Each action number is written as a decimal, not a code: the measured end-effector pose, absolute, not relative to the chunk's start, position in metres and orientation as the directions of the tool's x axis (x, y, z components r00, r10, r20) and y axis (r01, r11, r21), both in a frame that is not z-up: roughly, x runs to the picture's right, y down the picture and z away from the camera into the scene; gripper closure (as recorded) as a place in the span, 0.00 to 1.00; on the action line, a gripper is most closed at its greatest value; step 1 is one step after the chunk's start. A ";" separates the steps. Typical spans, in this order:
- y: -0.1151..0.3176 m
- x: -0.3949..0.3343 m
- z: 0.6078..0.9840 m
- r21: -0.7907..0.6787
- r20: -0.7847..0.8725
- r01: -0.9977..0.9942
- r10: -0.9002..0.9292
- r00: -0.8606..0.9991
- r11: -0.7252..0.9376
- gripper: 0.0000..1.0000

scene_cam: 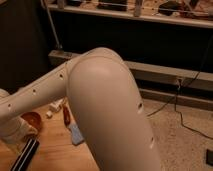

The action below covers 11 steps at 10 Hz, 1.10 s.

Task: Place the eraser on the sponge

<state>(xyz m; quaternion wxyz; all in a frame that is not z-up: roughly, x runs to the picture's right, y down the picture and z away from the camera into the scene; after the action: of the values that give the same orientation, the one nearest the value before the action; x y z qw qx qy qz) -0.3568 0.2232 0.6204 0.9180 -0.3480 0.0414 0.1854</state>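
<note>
The eraser point(27, 156) is a long black striped bar lying at the bottom left of the wooden table point(55, 150). The sponge point(76, 134), a small light-blue block, lies to its right, half hidden behind my arm's big white elbow. My gripper point(20, 143) hangs at the far left, high over the far end of the eraser and beside the orange bowl point(33, 119). The wrist hides most of it.
A red-orange tool point(65, 114), a white tube point(56, 105) and a tiny white cube point(49, 114) lie behind the sponge. My arm point(105, 110) fills the middle of the view. The floor, with cables point(180, 112), lies to the right, and dark shelving stands behind.
</note>
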 end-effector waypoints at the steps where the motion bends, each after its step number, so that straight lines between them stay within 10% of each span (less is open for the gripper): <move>1: 0.223 -0.357 0.620 -0.622 -0.201 -0.364 0.308 0.930 0.693 0.35; 11: 0.229 -0.367 0.614 -0.556 0.275 0.411 -0.306 0.911 0.723 0.35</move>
<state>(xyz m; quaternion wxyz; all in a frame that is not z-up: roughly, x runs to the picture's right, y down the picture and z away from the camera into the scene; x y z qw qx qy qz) -0.3667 0.2291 0.6143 0.9244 -0.3180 -0.0821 -0.1938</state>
